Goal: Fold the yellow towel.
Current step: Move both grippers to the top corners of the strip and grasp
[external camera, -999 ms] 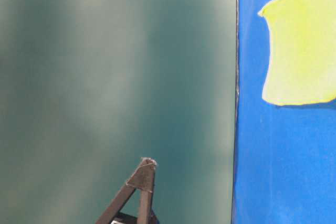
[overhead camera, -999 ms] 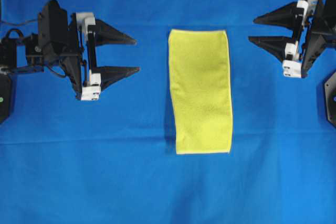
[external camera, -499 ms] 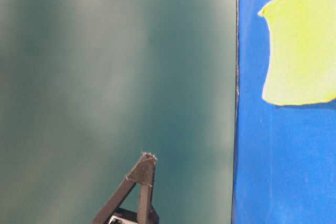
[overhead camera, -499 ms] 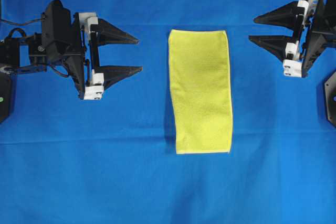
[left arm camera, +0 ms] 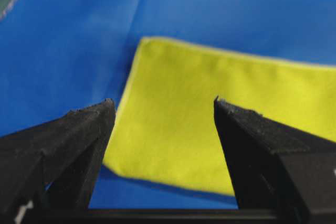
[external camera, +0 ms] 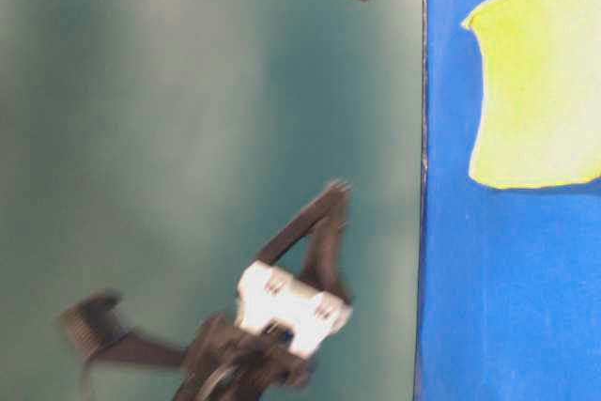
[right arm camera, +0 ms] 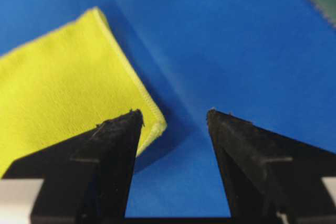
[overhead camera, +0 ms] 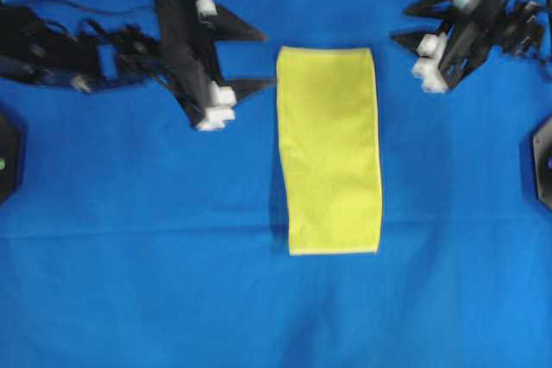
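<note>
Both arms are smeared by motion blur from overhead, and their outlines are hard to trace. The left arm runs off the left edge of that view and the right arm off the top right corner. In the table-level view only a blurred black-and-white gripper low in the frame and a dark fingertip at the top edge show, and which arm each belongs to cannot be told there.

The left gripper (overhead camera: pixel 254 59) sits at upper left, its two black, wedge-shaped fingers spread wide and holding nothing. One tip lies just beside the left edge of the towel (overhead camera: pixel 329 151), near its far corner; whether it touches the hem cannot be told through the blur. From its wrist camera the rough-edged fingers (left arm camera: pixel 79 129) frame a near corner of the towel.

The towel lies flat in the middle of the blue cloth (overhead camera: pixel 129 282), a tall narrow rectangle of yellow-green with a paler stitched hem and a fine fuzzy nap. Bare blue cloth surrounds it on all sides, widest below and to either side of its lower half. A faint crease crosses the cloth near the towel's lower end.

The right gripper (overhead camera: pixel 404 23) hangs at upper right, fingers likewise spread and empty, apart from the towel's right edge. Its wrist camera shows a hemmed towel corner beside the left finger (right arm camera: pixel 113 150).
</note>
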Available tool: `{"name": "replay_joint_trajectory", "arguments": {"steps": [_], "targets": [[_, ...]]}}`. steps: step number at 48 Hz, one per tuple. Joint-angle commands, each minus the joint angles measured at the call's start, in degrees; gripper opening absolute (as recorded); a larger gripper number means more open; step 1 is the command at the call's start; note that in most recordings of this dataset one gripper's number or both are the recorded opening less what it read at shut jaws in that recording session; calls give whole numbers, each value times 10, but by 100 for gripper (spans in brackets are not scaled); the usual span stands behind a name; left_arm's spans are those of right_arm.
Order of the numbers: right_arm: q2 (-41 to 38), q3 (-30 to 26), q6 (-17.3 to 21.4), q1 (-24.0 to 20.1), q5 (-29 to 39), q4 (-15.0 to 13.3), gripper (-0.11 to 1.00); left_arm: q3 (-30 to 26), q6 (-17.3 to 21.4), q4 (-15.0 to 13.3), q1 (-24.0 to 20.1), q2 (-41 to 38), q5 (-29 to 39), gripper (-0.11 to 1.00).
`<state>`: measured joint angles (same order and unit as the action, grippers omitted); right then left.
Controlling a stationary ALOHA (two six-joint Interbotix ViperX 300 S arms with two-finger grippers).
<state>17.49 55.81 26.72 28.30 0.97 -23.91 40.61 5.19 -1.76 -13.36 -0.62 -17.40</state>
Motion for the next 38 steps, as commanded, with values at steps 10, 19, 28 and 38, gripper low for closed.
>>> {"name": "replay_joint_trajectory", "arguments": {"steps": [10, 19, 28, 38], "targets": [[-134, -58, -3, 4, -7, -4, 58, -75, 0, 1, -35, -134, -3, 73], [-200, -80, -3, 13, -12, -5, 58, -96, -2, 1, -57, -188, -6, 73], [-228, -90, -3, 25, -13, -6, 58, -107, -4, 1, -66, -219, -6, 73], [-229, -88, -3, 23, -19, -7, 57, -111, -4, 1, -68, -229, -4, 65]]}}
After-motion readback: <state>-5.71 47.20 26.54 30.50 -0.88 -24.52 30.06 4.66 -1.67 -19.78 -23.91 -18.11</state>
